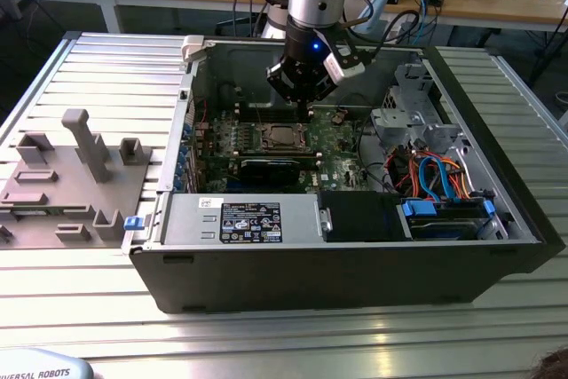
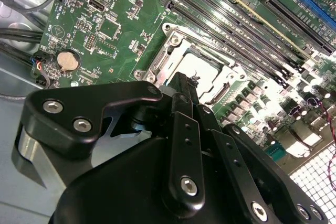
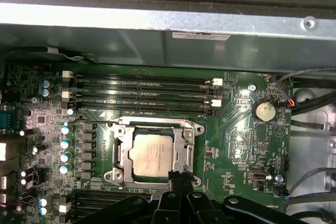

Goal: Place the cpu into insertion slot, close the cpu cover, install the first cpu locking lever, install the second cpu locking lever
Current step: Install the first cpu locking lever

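Behind the fingers [image 3: 177, 178], socket edge hidden

The claw [image 3: 177, 179] is matt black plastic or coated metal, fastened with bright steel screws. Just beyond its tips, the cpu [image 3: 152, 153] presents a brushed silvery-grey metal top with a dull sheen. The cpu cover [image 3: 189, 148] around it is bare, lightly glossy stamped metal. The surrounding circuit board [image 3: 236, 145] is smooth green laminate. The table [image 1: 89, 59] is ribbed, satin-finish aluminium.
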You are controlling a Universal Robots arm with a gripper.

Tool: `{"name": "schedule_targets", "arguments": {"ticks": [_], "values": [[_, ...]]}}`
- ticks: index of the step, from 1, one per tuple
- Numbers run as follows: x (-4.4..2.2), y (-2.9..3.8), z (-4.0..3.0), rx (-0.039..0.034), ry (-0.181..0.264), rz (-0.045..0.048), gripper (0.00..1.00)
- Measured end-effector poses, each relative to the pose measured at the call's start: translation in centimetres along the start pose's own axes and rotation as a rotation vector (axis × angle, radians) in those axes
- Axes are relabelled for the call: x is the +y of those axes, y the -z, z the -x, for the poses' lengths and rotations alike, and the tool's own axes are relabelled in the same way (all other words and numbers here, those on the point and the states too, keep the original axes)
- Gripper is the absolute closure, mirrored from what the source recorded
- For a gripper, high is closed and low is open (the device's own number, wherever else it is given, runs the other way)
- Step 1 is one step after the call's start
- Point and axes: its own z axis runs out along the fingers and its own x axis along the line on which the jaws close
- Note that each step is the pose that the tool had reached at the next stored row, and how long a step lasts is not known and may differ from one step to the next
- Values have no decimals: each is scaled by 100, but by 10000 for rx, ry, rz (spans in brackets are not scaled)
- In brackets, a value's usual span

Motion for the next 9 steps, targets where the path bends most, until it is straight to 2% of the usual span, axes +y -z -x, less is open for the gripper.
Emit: {"name": "schedule_targets", "arguments": {"ticks": [9], "values": [[0, 0, 0, -1, 52, 0, 89]]}}
